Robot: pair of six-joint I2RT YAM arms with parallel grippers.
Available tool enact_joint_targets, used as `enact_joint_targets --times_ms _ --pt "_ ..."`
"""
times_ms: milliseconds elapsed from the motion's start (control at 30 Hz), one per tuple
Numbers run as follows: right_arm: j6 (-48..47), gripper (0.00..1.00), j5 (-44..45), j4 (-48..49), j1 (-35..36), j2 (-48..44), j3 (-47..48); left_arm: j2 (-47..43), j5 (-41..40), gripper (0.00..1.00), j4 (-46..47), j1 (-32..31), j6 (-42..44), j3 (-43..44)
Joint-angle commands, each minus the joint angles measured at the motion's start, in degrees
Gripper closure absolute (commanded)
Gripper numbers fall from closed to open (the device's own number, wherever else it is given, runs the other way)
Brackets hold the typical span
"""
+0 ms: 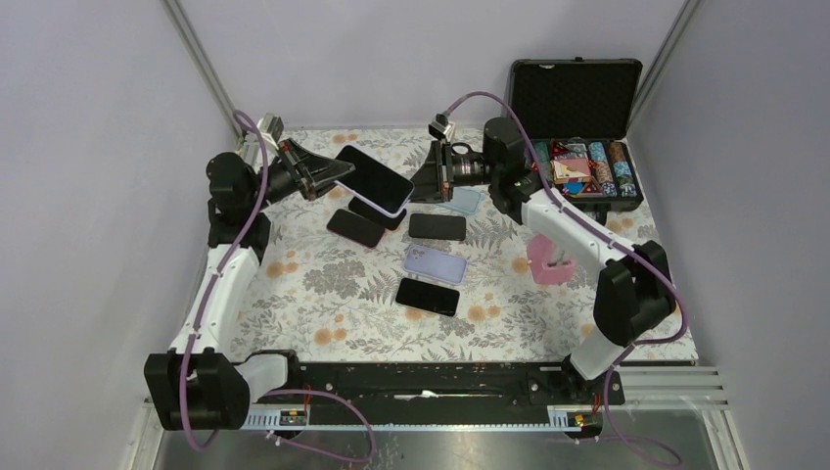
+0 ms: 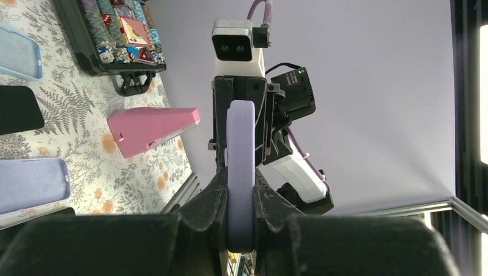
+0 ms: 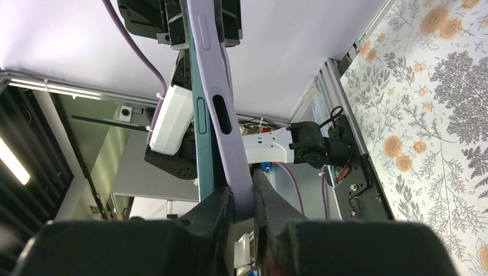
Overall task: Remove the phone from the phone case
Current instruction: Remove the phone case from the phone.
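A phone [image 1: 375, 179] with a dark screen, in a lilac case, is held in the air over the back of the table between both grippers. My left gripper [image 1: 328, 176] is shut on its left end; in the left wrist view the lilac case [image 2: 240, 149] is clamped edge-on in this gripper [image 2: 240, 218]. My right gripper [image 1: 416, 186] is shut on the right end. In the right wrist view this gripper [image 3: 241, 210] pinches the lilac case [image 3: 221, 98], whose edge stands slightly apart from the phone's teal side [image 3: 204, 144].
On the floral table lie a black phone [image 1: 438, 226], a lilac case [image 1: 436, 262], another black phone [image 1: 428, 296], a dark phone [image 1: 355, 227], and a light blue case [image 1: 462, 201]. A pink object [image 1: 550, 262] and an open black chip case [image 1: 587, 176] stand at the right.
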Motion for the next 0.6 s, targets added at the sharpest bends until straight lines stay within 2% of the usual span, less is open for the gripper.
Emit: enact_joint_targets --times_ms 0,67,133,233,433,567 --pt "0.33 0.82 6.43 2.21 -2.86 -4.76 -4.17 -1.62 -3.10 1.00 13.89 0.91 -8.17 -0.68" --pt "0.15 0.70 9.83 2.54 -4.17 -7.11 -7.05 -0.95 -4.58 1.00 23.16 1.38 -15.92 -1.71" --pt "-0.24 0.64 12.61 2.59 -5.25 -9.64 -8.98 0.49 -5.00 1.00 31.16 1.65 -21.99 -1.95" --pt "-0.18 0.55 16.09 2.93 -6.84 -13.14 -11.51 1.69 -4.97 1.00 35.02 2.03 -24.40 -1.03" --pt "0.54 0.46 18.36 7.03 -8.59 -16.97 -12.67 0.14 -5.59 1.00 24.10 2.58 -17.28 0.51" --pt "1.79 0.40 13.89 14.41 -6.91 -16.85 -11.21 -1.21 -8.52 1.00 18.22 2.51 -15.36 1.23"
